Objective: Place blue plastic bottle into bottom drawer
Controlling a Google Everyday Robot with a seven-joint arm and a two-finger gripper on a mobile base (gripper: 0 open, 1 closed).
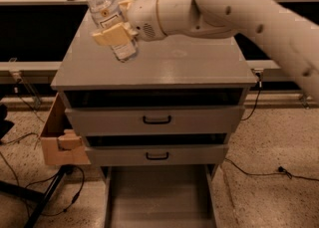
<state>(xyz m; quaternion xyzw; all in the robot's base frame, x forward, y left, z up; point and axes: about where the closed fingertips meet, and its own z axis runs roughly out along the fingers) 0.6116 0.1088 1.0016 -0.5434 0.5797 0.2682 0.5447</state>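
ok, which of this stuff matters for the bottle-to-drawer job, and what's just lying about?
Job:
- bottle, tilted, over the cabinet top
- claw, shut on the bottle at upper left
- bottom drawer, open

Lying about:
- top drawer, middle drawer
- cardboard box left of the cabinet
- cables on the floor

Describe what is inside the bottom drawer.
Only bare grey floor shows in the bottom drawer; its rear is hidden under the cabinet. The gripper holds the blue plastic bottle above the cabinet.
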